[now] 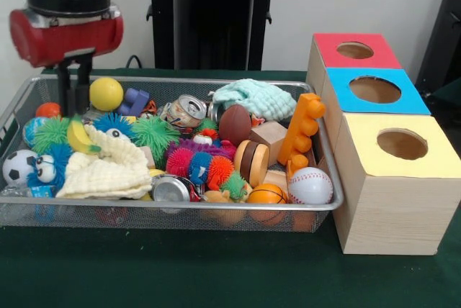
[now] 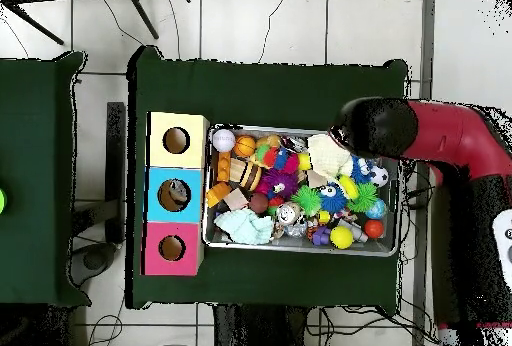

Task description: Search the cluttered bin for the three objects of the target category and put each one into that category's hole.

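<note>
The end effector (image 1: 75, 85) hangs over the near left corner of the wire bin (image 1: 180, 213), its two black fingers (image 1: 65, 88) pointing down with a narrow gap between them and nothing held. In the overhead view the arm's bulk hides it.

Well behind it sits a yellow ball (image 1: 106, 93), and further left, near the bin wall, an orange ball (image 1: 48, 109). Near them lie a blue-purple block (image 1: 134, 101), a green spiky toy (image 1: 51, 133) and a yellow banana-like piece (image 1: 81, 137). In front of those a cream cloth (image 1: 108, 168) drapes over the heap, with a small soccer ball (image 1: 17, 167) at the near wall.

Well away from the end effector, at the bin's opposite end, are a baseball (image 1: 310, 185), a small basketball (image 1: 266, 194), a brown football (image 1: 235, 124), an orange stud block (image 1: 301, 129) and a mint cloth (image 1: 254, 98). Crushed cans (image 1: 184, 111) lie in the middle.

Past that end stand the three boxes on the green worktop (image 1: 216, 272), touching in a row: the red-topped box (image 1: 354, 52), the blue-topped box (image 1: 374, 91) and the yellow-topped box (image 1: 400, 145), each with a round hole.

The target category is not given; if it is balls, candidates lie both next to the end effector and far across the bin.

Risks, as I judge them: round balls may squirt from closing fingers and roll deeper. The descending fingers may strike the mesh wall close by. Cloths could snag and drag out with a pick. A ball carried across might clip the orange stud block or miss its hole.
</note>
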{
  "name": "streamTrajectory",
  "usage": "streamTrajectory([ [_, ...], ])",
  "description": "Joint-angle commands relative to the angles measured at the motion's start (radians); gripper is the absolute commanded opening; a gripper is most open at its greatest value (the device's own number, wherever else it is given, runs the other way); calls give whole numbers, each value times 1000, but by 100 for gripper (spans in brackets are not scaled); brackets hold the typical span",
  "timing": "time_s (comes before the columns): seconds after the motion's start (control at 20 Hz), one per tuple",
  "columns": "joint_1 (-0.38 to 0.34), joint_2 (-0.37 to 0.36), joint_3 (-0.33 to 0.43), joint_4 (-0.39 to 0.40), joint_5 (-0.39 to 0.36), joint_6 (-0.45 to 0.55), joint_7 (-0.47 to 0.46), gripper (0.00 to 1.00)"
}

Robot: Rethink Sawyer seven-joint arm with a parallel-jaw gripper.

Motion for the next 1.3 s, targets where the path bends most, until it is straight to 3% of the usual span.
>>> streamTrajectory([
  [0.05,-19,190,138,-262,-101,173,-476,0],
  [0.25,-32,256,170,-321,-113,181,-581,0],
  [0.4,-31,261,163,-323,-104,200,-590,0],
  [0.55,-16,293,152,-379,-115,228,-632,0],
  [0.95,14,299,97,-460,-151,305,-680,0],
  [1.3,15,288,91,-508,-187,416,-752,0],
])
